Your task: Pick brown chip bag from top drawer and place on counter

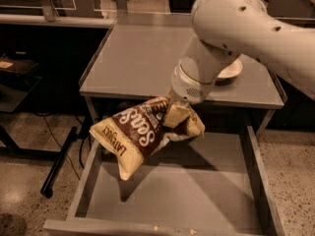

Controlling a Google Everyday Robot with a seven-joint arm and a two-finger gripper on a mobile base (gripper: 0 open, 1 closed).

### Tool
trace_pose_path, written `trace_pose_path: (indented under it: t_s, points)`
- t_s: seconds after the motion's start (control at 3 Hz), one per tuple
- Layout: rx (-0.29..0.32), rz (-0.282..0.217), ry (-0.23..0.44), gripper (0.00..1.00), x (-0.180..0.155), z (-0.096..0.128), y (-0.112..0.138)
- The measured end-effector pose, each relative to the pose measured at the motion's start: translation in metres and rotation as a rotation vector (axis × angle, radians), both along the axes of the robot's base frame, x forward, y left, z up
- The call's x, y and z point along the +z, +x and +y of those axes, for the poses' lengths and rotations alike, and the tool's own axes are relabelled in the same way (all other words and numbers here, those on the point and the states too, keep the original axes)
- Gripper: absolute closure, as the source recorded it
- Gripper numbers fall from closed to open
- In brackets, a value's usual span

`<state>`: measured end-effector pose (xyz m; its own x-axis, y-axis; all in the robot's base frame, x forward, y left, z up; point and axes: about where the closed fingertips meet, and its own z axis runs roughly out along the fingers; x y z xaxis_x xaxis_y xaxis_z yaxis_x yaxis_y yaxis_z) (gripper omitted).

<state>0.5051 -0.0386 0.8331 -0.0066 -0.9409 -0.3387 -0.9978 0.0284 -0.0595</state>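
Top drawer (pixel 197 195) is standing pulled out nearest the camera, its flat bottom showing only a shadow. Brown chip bag (pixel 140 136) is hanging in the air above the drawer's left half, clear of the bottom and tilting down to the left. Gripper (pixel 178 113) is clamping the bag's upper right end, just below the front edge of the counter (pixel 138 58). White bowl (pixel 229 73) is sitting on the counter's right side, partly hidden behind the arm (pixel 246 28).
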Motion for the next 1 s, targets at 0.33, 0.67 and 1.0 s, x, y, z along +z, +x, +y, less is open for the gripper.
trace_pose_path:
  t_s: [0.33, 0.67, 1.0]
  points:
    - [-0.002, -0.012, 0.006, 1.00, 0.008, 0.003, 0.003]
    - [-0.075, -0.051, -0.002, 1.00, 0.016, -0.005, 0.016]
    - [-0.195, -0.100, -0.021, 1.00, 0.038, -0.017, 0.043]
